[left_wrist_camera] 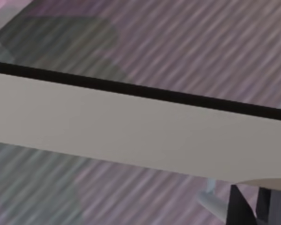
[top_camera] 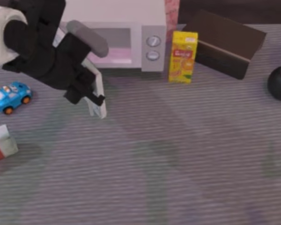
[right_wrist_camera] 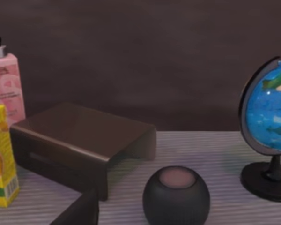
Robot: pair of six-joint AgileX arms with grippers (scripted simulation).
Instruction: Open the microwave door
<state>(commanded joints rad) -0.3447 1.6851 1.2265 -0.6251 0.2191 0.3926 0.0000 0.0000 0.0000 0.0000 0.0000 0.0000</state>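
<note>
The microwave (top_camera: 131, 35) stood at the 12 o'clock edge of the striped tabletop (top_camera: 178, 159), a little toward 11, its 2 round knobs (top_camera: 153, 48) on the front panel and its pale pink interior exposed. The microwave door (top_camera: 98, 96) was swung out toward 6 o'clock, standing edge-on from above and roughly square to the oven's front. The left tool (top_camera: 91, 96) sat at the door's outer end, its dark fingers against the panel, though how far they were spread I could not tell; in the left wrist view the door (left_wrist_camera: 140, 131) filled the picture as a broad grey band with a black strip along one edge. The right arm was out of the top view, so the state of the right tool could not be told either. Just beside the oven toward 3 o'clock stood a yellow juice carton (top_camera: 182, 56), then a dark brown box (top_camera: 227, 44), and a dark round speaker (top_camera: 280, 82) near the 3 o'clock edge. A blue toy car (top_camera: 10, 97) lay at 9 o'clock, with a red and white object (top_camera: 1, 143) below it toward 8. The right wrist view also showed a pink bottle (right_wrist_camera: 5, 86) and a globe (right_wrist_camera: 269, 126)
</note>
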